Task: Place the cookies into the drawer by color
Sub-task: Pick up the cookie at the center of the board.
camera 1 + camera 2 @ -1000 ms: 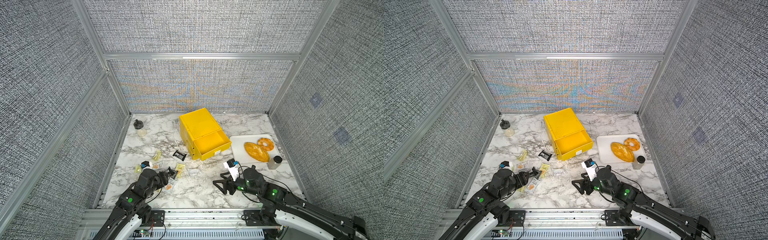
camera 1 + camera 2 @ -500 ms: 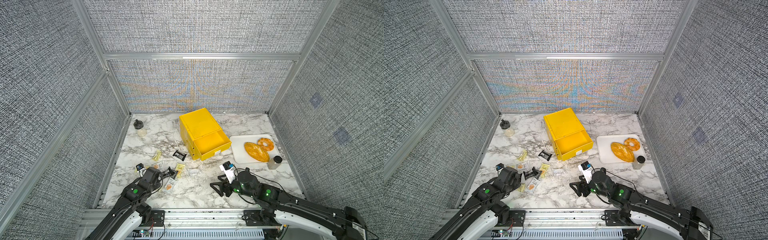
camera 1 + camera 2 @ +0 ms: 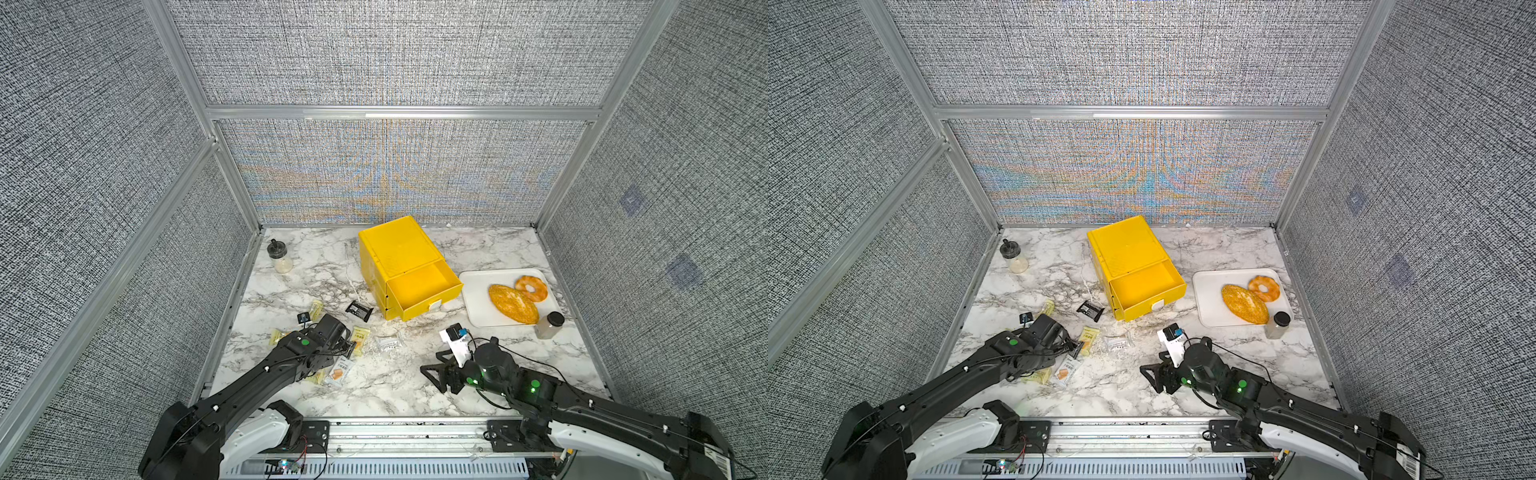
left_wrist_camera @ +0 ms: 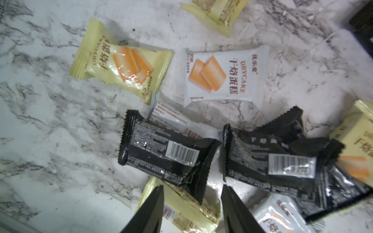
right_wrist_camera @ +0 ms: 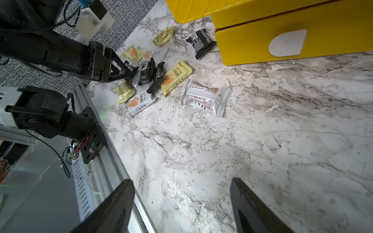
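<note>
All sorting is left, we judge: on the bench [image 3: 395,386] the drawer [image 3: 399,253] stands with its top level pulled out and seemingly empty. Our right gripper [image 5: 181,180] hangs released, and the left gripper [image 4: 192,188] is parted about the corner of a black packet [image 4: 165,159], grasping nothing. The cookies [image 5: 175,77] all lie scattered near it.

Top views look down from above; wrist views share the cookies [image 4: 165,159].
</note>
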Controlling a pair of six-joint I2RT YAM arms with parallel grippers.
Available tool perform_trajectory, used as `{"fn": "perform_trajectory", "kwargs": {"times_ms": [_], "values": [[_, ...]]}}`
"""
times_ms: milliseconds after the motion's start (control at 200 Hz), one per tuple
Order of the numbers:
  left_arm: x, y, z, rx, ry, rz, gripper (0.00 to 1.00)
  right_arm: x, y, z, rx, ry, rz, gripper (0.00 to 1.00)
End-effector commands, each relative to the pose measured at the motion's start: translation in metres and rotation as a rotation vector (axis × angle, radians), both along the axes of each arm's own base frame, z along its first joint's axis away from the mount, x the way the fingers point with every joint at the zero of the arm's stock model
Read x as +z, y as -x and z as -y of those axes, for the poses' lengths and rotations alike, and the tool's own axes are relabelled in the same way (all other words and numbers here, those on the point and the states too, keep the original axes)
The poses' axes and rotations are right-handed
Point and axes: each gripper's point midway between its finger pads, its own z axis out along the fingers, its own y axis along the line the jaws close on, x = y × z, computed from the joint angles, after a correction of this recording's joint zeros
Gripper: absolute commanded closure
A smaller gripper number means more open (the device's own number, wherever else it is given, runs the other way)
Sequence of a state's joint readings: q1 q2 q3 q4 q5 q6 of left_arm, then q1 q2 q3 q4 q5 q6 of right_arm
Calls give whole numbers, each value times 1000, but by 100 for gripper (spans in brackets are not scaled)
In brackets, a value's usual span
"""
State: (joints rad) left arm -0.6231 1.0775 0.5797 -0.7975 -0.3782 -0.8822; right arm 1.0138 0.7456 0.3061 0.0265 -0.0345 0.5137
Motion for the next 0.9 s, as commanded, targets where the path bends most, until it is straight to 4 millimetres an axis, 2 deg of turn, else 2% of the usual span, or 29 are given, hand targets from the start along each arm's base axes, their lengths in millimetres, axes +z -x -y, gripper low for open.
{"fn": "perform_trajectory", "kwargs": {"times_ms": [0,90,385,561,896], "values": [[4,-5,-2,-16,-63,9,45,2,-2,0,-12,-13,13,21],[2,-7,0,-24,-105,-11,47,1,-2,1,-14,-11,12,21],[-11,-15,6,-34,-273,-96,67,-3,-2,4,-21,-5,9,21],[-16,-17,5,-26,-339,-120,68,-7,-1,7,-29,-1,8,21],[-9,-20,-2,14,-419,-111,68,-12,-2,10,-40,9,5,21]]}}
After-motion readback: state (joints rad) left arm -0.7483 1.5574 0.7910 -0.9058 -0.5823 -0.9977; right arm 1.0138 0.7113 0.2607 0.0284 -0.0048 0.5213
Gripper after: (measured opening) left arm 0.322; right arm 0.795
